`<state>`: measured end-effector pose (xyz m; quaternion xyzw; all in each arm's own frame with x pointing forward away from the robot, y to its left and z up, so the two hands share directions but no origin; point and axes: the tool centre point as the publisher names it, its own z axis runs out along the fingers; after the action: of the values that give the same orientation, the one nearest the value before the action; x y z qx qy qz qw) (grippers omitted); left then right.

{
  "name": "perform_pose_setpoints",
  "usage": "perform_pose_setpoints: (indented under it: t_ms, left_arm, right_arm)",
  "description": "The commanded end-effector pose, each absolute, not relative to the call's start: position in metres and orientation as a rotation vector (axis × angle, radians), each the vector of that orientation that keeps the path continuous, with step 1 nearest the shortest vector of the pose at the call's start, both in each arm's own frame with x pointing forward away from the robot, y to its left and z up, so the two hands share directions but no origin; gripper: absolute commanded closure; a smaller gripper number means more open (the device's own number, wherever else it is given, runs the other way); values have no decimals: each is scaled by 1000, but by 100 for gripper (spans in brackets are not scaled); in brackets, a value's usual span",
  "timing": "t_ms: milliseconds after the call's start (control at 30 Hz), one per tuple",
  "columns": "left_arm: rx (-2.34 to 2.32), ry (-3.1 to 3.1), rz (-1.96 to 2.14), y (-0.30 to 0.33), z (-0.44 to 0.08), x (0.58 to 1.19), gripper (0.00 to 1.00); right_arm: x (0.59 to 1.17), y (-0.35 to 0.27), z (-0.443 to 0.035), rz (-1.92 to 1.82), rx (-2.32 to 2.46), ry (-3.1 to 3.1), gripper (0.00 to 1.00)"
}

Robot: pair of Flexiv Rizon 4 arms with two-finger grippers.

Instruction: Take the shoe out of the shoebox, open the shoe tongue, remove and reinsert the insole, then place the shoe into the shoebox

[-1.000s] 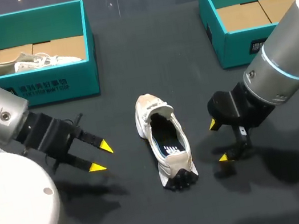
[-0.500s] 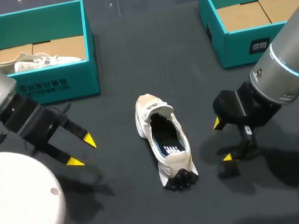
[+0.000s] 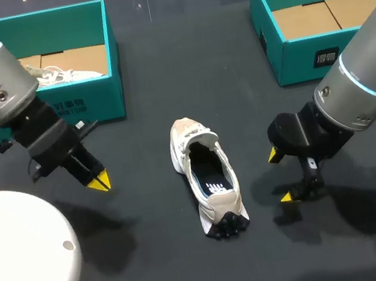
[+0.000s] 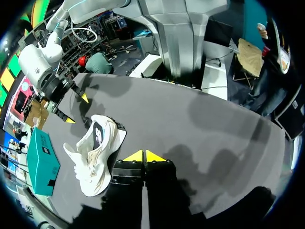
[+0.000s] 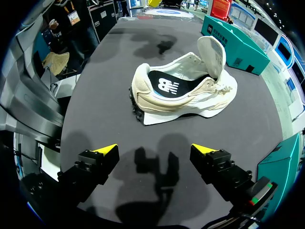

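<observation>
Cream shoe (image 3: 207, 177), teal shoebox (image 3: 297, 57), black table (image 3: 165, 261)

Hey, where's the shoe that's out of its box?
In the head view the shoe lies mid-table, between the left gripper and the right gripper and touching neither, nearer the camera than the left shoebox and the right shoebox.

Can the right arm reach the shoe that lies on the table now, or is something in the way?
Probably yes. The right gripper is open and stands beside the shoe, with only bare table between them. The left gripper is off on the shoe's other side.
</observation>
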<state>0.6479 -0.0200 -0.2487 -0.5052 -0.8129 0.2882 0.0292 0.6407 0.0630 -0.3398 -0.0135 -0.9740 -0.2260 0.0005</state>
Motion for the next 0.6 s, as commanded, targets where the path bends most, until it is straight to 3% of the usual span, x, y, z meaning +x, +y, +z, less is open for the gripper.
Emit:
perform_pose_setpoints:
  t_ms: [33,433,600]
  left_arm:
    - [-1556,-2439,793,-26,-245,656,100]
    - [-1556,-2439,793,-26,-245,656,100]
    - [-1794,-2393,602,-52,-247,642,100]
  right_arm:
    - [639,63,-340,-707,-44,-3062,0]
    - [639,63,-340,-707,-44,-3062,0]
    - [639,63,-340,-707,-44,-3062,0]
